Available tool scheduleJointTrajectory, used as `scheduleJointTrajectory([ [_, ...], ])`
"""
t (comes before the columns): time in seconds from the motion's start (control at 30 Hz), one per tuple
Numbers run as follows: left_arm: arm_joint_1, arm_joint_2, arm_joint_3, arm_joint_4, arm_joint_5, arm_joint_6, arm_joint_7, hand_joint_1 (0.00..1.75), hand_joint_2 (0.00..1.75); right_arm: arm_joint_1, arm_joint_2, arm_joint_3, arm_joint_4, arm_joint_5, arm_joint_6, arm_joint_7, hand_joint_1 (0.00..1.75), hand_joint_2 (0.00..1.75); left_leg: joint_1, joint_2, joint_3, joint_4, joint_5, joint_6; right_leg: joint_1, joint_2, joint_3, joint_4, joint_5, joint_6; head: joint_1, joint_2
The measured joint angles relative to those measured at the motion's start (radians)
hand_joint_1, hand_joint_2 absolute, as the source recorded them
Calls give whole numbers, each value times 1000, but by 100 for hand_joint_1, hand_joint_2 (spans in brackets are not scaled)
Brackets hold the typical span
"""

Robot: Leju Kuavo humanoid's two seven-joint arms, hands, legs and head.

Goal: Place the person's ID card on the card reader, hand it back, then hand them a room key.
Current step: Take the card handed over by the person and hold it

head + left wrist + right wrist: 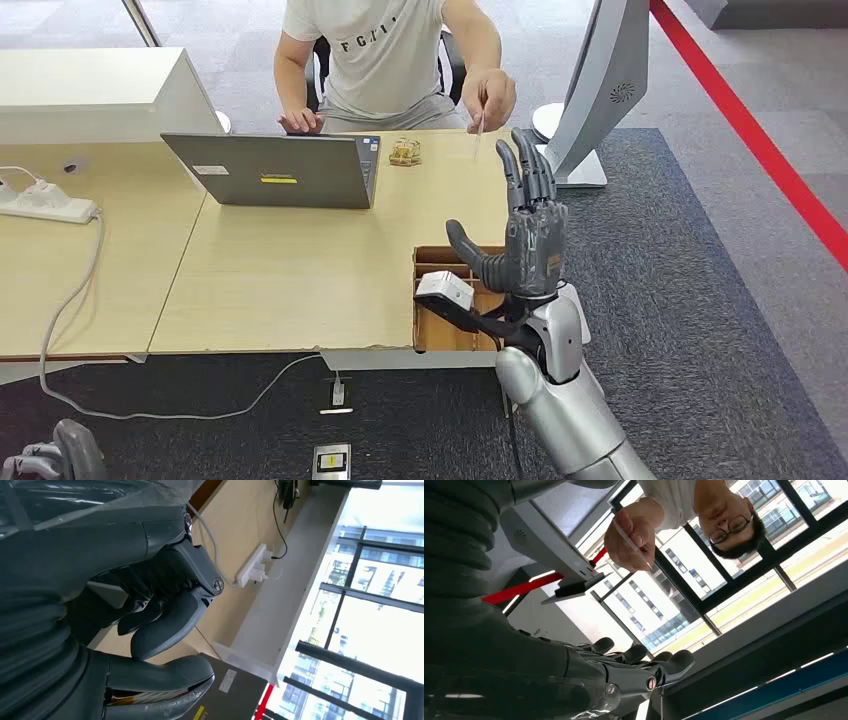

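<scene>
Right hand (527, 235) raised upright over the tabletop (300, 270) beside the cardboard box (440, 330), fingers spread wide, holding nothing. The person's hand (490, 100) holds the ID card (479, 124) just beyond the right hand's fingertips, apart from them, near the laptop (280, 172). Left hand (165, 615) hangs low by the tabletop edge, fingers curled in, nothing seen in them.

My hands: two, right hand (530, 235), left hand (55, 455)
Laptops: one (275, 170)
Power strips: one (45, 205)
Cards: one (479, 125)
People: one (385, 55)
</scene>
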Motion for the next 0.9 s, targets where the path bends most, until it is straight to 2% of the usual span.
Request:
scheduleJointTrajectory([
  [0.33, -4, -19, 48, -1, 17, -104, 0, 175, 175, -159, -1, 10, 272, 134, 7, 129, 0, 175, 0, 0, -1, 0, 0, 0, 0, 0, -1, 0, 0, 0, 0, 0],
  [0.63, -4, -34, 90, -1, 45, -135, 0, 175, 175, -214, -5, 25, 430, 159, 24, 177, 4, 175, 0, 0, 0, 0, 0, 0, 0, 0, -1, 0, 0, 0, 0, 0],
  [0.7, -4, -36, 96, -1, 49, -139, 0, 175, 175, -216, -8, 25, 450, 157, 27, 182, 22, 175, 0, 0, 0, 0, 0, 0, 0, 0, -1, 0, 0, 0, 0, 0],
  [0.77, -4, -37, 99, -1, 53, -144, 0, 175, 175, -216, -12, 26, 465, 155, 30, 189, 97, 175, 0, 0, 0, 0, 0, 0, 0, 0, -1, 0, 0, 0, 0, 0],
  [0.83, -4, -38, 104, -1, 58, -151, 0, 175, 175, -216, -16, 26, 478, 153, 32, 196, 163, 175, 0, 0, 0, 0, 0, 0, 0, 0, -1, 0, 0, 0, 0, 0],
  [0.9, -4, -39, 109, -1, 63, -158, 0, 175, 175, -216, -22, 26, 490, 152, 32, 203, 172, 175, 0, 0, 0, 0, 0, 0, 0, 0, -1, 0, 0, 0, 0, 0],
])
